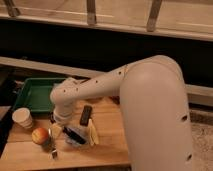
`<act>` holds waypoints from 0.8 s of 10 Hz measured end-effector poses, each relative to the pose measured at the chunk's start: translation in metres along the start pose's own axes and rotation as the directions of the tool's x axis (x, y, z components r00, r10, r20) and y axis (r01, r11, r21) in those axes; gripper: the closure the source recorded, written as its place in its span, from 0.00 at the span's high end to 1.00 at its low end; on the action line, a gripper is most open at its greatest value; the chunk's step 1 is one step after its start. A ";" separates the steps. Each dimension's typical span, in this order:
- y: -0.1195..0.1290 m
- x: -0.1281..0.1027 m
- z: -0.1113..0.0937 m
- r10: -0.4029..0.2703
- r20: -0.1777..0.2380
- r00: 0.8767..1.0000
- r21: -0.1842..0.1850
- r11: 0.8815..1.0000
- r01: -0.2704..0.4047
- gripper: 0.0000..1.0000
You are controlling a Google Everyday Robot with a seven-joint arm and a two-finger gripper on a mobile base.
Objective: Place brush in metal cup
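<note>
The white arm (150, 105), by far the biggest thing in view, swept from the five o'clock corner up and over toward nine o'clock, bending down at the wrist so that its end could work above the left part of the wooden table (107, 150). The green tray (30, 95) lay at the table's ten o'clock edge, well clear of the work and probably just a holding place for other items. The gripper (58, 121) hung under the wrist, just at the tray's five o'clock corner and above the small cluster of objects; it was spread part way, but whether it was pinching something could not be told, since the wrist hid it. The white paper cup (22, 118) stood at the gripper's nine o'clock, near but apart. The apple (40, 135) sat at the paper cup's four o'clock. A short flat black bar (86, 115) lay at the gripper's three o'clock, with a yellow item (93, 134) at the bar's six o'clock and a dark bulky object (74, 135) just beside that. The brush (50, 140) appeared as a slim dark line running roughly upright from the gripper's six o'clock, just at the apple's three o'clock, seemingly kept near vertical so it could drop end-first. The metal cup (53, 153) was a small dark shape at the brush's lower end; whether the brush was already inside could not be told.
</note>
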 end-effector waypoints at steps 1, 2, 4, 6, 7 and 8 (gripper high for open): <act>-0.002 0.000 -0.006 0.017 0.002 1.000 0.026 1.000 -0.017 0.71; -0.010 0.000 -0.018 0.067 0.012 0.998 0.069 0.995 -0.067 0.71; -0.035 0.004 -0.045 0.193 0.045 0.980 0.140 0.970 -0.197 0.71; -0.067 0.012 -0.083 0.350 0.121 0.929 0.214 0.905 -0.369 0.71; -0.082 0.021 -0.105 0.433 0.173 0.884 0.240 0.852 -0.465 0.71; -0.095 0.029 -0.126 0.499 0.225 0.837 0.256 0.799 -0.544 0.71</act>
